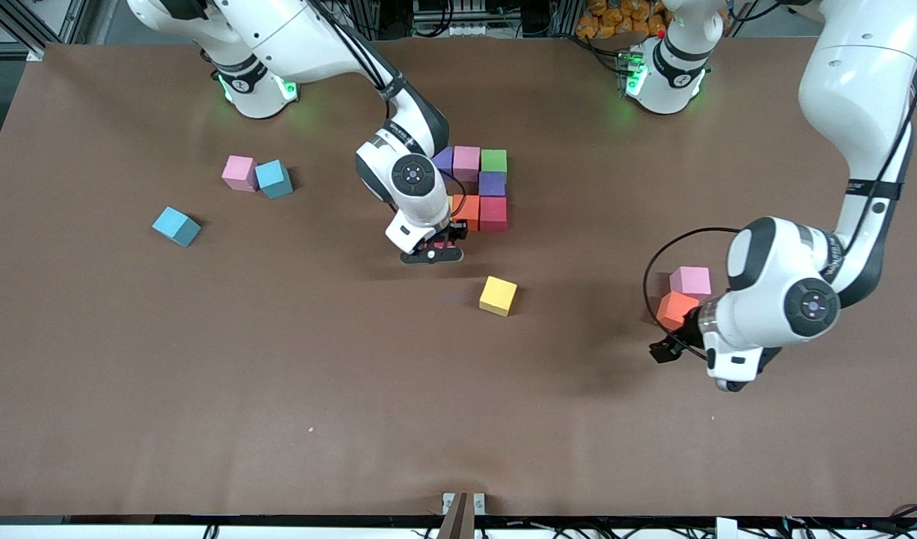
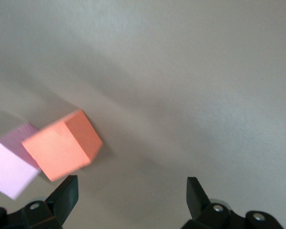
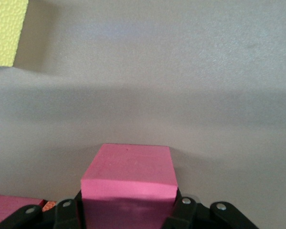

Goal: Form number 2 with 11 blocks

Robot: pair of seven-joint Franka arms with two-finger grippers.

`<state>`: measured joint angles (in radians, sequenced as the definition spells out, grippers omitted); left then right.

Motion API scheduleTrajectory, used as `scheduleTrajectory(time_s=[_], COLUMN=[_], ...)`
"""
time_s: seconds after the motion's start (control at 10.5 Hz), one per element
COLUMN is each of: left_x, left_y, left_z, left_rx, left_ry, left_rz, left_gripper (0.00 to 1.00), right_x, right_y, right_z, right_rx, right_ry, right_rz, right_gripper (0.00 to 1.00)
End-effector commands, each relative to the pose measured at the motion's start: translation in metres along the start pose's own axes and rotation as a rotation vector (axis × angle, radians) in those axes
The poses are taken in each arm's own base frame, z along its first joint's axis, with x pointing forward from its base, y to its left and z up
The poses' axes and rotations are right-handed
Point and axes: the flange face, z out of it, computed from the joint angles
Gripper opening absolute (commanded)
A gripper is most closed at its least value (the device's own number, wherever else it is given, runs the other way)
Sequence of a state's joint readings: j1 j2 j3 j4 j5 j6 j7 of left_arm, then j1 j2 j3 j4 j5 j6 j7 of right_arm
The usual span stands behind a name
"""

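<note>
A: Where do things stand?

B: The right gripper (image 1: 432,251) sits at centre frame in the front view, jaws closed on a pink cube (image 3: 128,183), right at the lower edge of the cluster (image 1: 477,187). That cluster, just above centre, shows purple, pink, green, purple, yellow, orange and red cubes packed together: the top part of the 2, I'd say.

A: And the left gripper (image 2: 133,200)?

B: Lower right of the frame, jaws wide apart and holding nothing, next to an orange cube (image 1: 677,308) and a pink one (image 1: 691,281). It looks to be moving in to grab one.

A: Spare cubes?

B: A yellow one (image 1: 498,295) below the cluster; a pink (image 1: 239,172) and two blue (image 1: 274,179) (image 1: 177,225) at the left of the frame.

A: What could go wrong?

B: The held cube has to land flush against the yellow cube left of the orange one. Come down skewed and its edge could shove it, breaking the row. Foam also grips the pads, so a quick release might drag it askew.
</note>
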<state>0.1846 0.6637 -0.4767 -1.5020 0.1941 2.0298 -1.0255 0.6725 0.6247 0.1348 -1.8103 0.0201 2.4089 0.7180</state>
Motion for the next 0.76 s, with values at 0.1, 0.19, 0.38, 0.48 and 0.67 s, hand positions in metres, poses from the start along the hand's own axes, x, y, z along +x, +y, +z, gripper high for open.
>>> scheduleTrajectory(time_s=[0.1,0.19,0.38,0.48,0.67], left_x=[-0.073,-0.094,-0.135,-0.153,-0.193], left_y=[0.065,0.081,0.107,0.118,0.138], left_z=[-0.014,-0.013,0.006,0.02,0.061], left_rx=[-0.023,-0.033,-0.026,-0.028,-0.006], left_ry=[0.033,0.034,0.025,0.031,0.091], left_rz=[-0.076,-0.112,-0.188,-0.215,-0.255], left_gripper=[1.0,1.0,1.0,1.0,1.0], right_x=[0.001,0.0,0.0,0.001,0.001], right_y=[-0.003,-0.003,-0.003,-0.003,-0.003], right_z=[0.002,0.003,0.003,0.003,0.003], right_rx=[-0.023,-0.024,-0.024,-0.023,-0.018], right_ry=[0.01,0.009,0.009,0.009,0.009], right_rz=[-0.005,-0.002,0.001,0.003,0.009], right_gripper=[0.35,0.36,0.38,0.47,0.75])
